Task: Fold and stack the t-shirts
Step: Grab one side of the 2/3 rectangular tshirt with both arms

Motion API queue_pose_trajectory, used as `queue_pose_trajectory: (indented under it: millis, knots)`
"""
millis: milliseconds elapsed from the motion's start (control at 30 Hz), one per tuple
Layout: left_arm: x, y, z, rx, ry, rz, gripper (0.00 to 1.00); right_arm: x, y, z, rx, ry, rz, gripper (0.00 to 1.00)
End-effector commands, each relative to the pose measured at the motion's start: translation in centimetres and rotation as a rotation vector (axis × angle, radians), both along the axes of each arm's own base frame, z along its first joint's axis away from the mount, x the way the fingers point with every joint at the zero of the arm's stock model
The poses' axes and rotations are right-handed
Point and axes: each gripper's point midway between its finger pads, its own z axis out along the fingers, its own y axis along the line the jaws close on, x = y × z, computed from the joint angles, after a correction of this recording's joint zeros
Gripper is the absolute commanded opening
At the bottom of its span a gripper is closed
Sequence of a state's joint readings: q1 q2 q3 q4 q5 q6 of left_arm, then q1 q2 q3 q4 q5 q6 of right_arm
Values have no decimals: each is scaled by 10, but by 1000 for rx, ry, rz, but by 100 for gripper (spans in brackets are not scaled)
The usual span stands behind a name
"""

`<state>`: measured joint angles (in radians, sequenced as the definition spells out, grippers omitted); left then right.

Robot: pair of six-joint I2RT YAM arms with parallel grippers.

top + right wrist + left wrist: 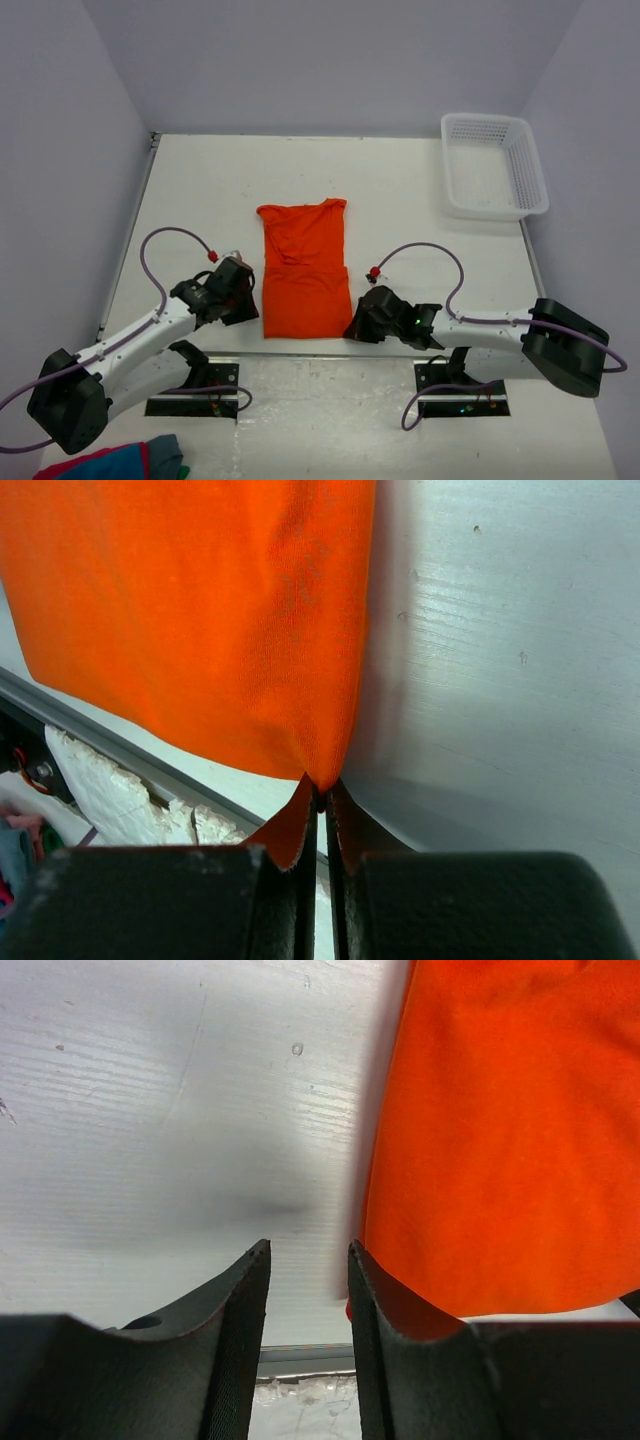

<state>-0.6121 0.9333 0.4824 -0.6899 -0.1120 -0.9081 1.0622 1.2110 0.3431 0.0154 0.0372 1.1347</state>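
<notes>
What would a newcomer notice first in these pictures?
A bright orange t-shirt lies partly folded at the centre. The right gripper, jaws shut, pinches its near corner; the left gripper, jaws open, stands beside the other near corner. A white basket sits at the far right.

White plastic basket (494, 165) on table (400, 200), far right; red-blue cloth bundle (125, 463), near left

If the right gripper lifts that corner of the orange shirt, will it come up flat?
Probably not. The orange t-shirt looks thin and creased, so it should sag below the right gripper, which is shut on its corner. Its folded layers lie loose and may slide apart. It seems light.
</notes>
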Motion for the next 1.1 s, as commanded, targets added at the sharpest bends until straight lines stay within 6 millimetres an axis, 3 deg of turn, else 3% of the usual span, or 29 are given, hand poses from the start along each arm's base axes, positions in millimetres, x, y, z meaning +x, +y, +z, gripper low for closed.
queue_pose_trajectory:
  millis: [0,133,433,767,1067]
  knots:
    - [1,-9,9,-37,11,12,39,-7,-41,-33,-206,26,-33,0]
    - [-12,-29,15,-144,62,-37,40,-7,-41,-34,-212,23,-26,0]
    - [-27,-39,32,-282,50,-29,43,-8,-39,-35,-201,24,-14,0]
    - [-41,-33,7,-225,145,-46,42,-9,-39,-31,-182,17,-16,0]
    - [-50,-40,-6,-252,188,-74,40,-9,-38,-33,-188,22,-18,0]
